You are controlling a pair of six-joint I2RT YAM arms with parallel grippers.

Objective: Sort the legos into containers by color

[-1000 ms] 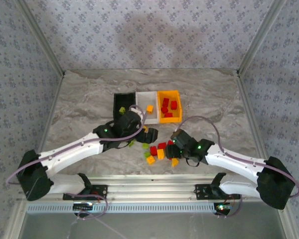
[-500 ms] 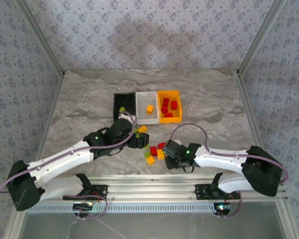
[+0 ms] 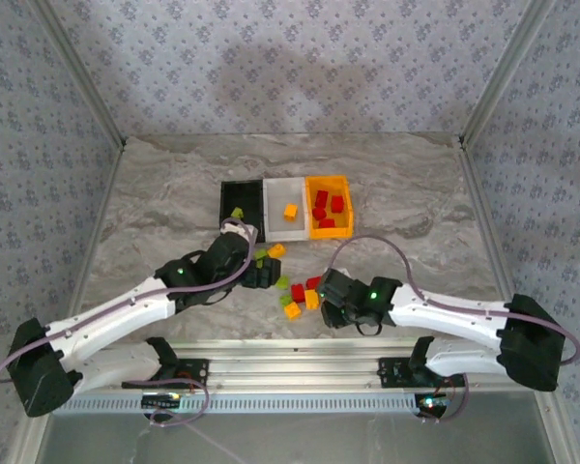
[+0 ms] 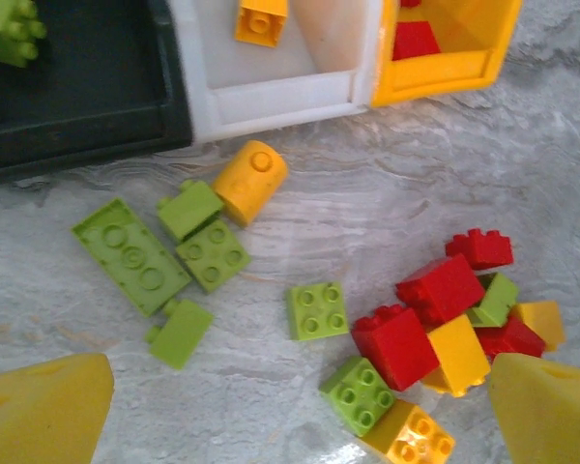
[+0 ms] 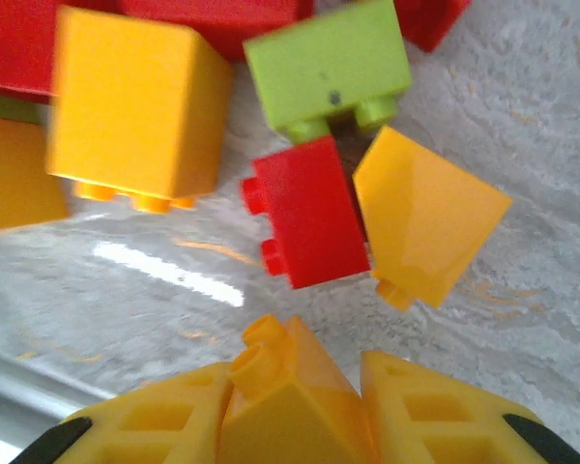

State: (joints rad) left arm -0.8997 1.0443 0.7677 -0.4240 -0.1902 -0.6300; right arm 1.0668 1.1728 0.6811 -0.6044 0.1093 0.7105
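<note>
Because the legos [image 4: 440, 288] are light, hard and smooth-walled, each should lift with little force, yet one could squirt out of a skewed pinch; I judge two flat opposite sides the place to take hold, not the studs or a corner. At the left, the left gripper [image 3: 261, 273] hangs over the table [image 3: 155, 193] with its jaws spread wide and nothing between them; under it lie loose green pieces, a flat plate [image 4: 130, 256] among them; just beside the white bin's front wall lies an orange cylinder [image 4: 249, 181], which looks apt to roll; further right a heap [image 4: 454, 353] of red, orange and green bricks sits touching, so lifting one may drag a neighbour. At the heap's right side the right gripper [image 3: 324, 290] has its fingers pressed on an orange brick [image 5: 280, 406], with a red brick [image 5: 309, 217] just ahead; whether the held one is clear of the table I cannot tell. Behind all this the bins stand in a row; the black bin [image 3: 234, 193] holds one green piece [image 3: 237, 214]; the white bin [image 3: 280, 188] holds one orange piece [image 3: 290, 211]; the orange bin [image 3: 329, 179] holds several red bricks [image 3: 321, 201].
</note>
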